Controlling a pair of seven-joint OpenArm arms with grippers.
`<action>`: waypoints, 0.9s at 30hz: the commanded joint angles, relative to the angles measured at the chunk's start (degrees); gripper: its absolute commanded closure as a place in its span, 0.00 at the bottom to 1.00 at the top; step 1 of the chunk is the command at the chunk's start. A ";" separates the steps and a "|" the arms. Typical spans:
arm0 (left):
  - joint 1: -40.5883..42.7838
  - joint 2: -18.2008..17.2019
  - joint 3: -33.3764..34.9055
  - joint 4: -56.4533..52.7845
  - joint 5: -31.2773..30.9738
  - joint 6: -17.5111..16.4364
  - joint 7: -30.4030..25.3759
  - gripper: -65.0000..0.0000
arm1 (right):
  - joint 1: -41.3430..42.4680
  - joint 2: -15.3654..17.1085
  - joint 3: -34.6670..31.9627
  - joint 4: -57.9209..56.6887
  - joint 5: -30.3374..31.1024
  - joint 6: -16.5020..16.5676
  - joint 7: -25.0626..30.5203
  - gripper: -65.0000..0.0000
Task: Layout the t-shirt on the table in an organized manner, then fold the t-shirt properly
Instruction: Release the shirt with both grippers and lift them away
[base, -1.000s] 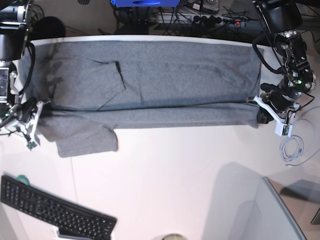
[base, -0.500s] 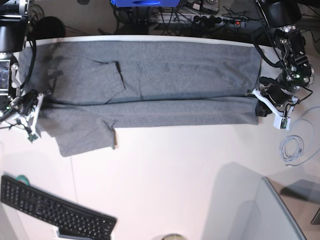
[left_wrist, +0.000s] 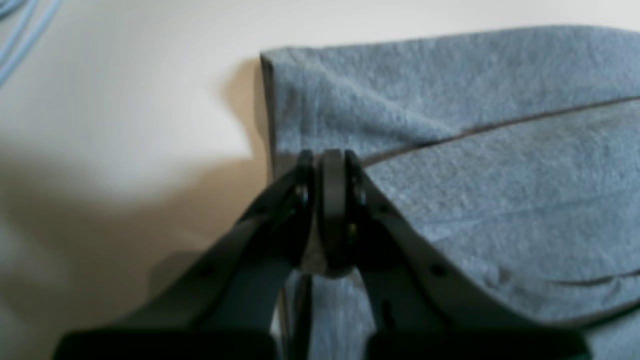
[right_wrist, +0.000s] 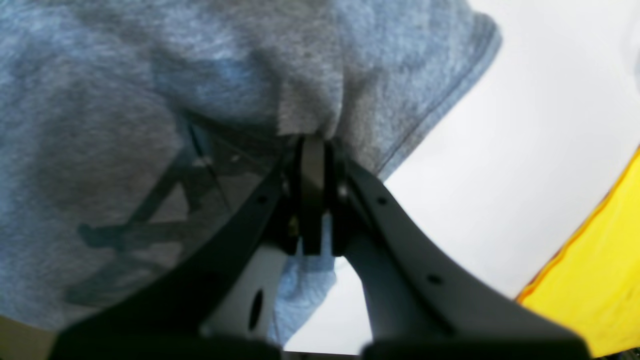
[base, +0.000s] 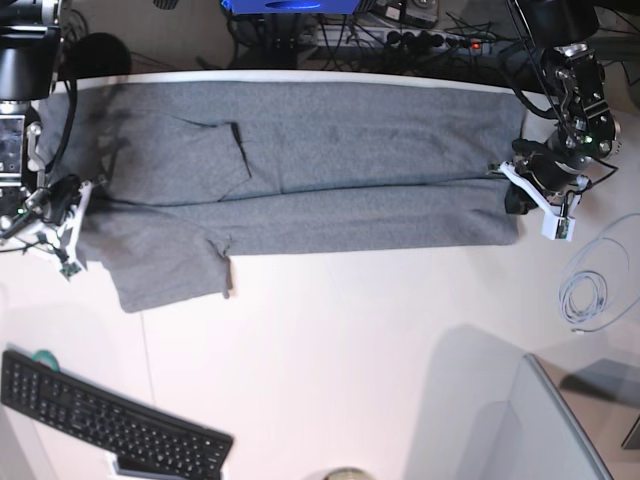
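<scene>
The t-shirt (base: 300, 170) lies stretched across the far half of the table (base: 330, 340), a long heather-grey band reaching almost from one side of the base view to the other; a lengthwise fold line runs through it, with one layer lapped over the strip nearer the camera; a short sleeve (base: 170, 270) sticks out toward the near side at the view's left.

The left gripper (left_wrist: 332, 165) has its jaws pressed together on the cloth at the shirt's end on the view's right, pinching the edge just where the folded layer meets the lower one; the right gripper (right_wrist: 312, 145) is likewise clamped on a bunched pleat of fabric at the opposite end, with the sleeve hem hanging beside it.

The tabletop is smooth and white, bare over its broad middle in front of the shirt; a black keyboard (base: 110, 425) sits at the near left corner, well apart from the cloth; a coiled pale cable (base: 585, 295) lies near the right edge; the shirt's far edge runs close along the table's back rim, behind which dark cables and equipment crowd the floor.
</scene>
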 joint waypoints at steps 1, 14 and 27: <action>-0.59 -0.85 -0.32 0.87 -0.63 0.45 -1.94 1.00 | 1.00 0.89 0.36 0.78 -0.21 -0.39 0.32 1.00; 0.47 -0.32 -0.41 -0.71 -0.63 0.45 -2.46 1.00 | 1.00 0.19 0.36 0.69 -0.21 -0.39 0.32 1.00; -0.06 -0.41 -0.41 -2.56 -0.63 0.45 -2.64 1.00 | 0.91 0.10 0.36 0.69 -0.30 -0.39 0.32 1.00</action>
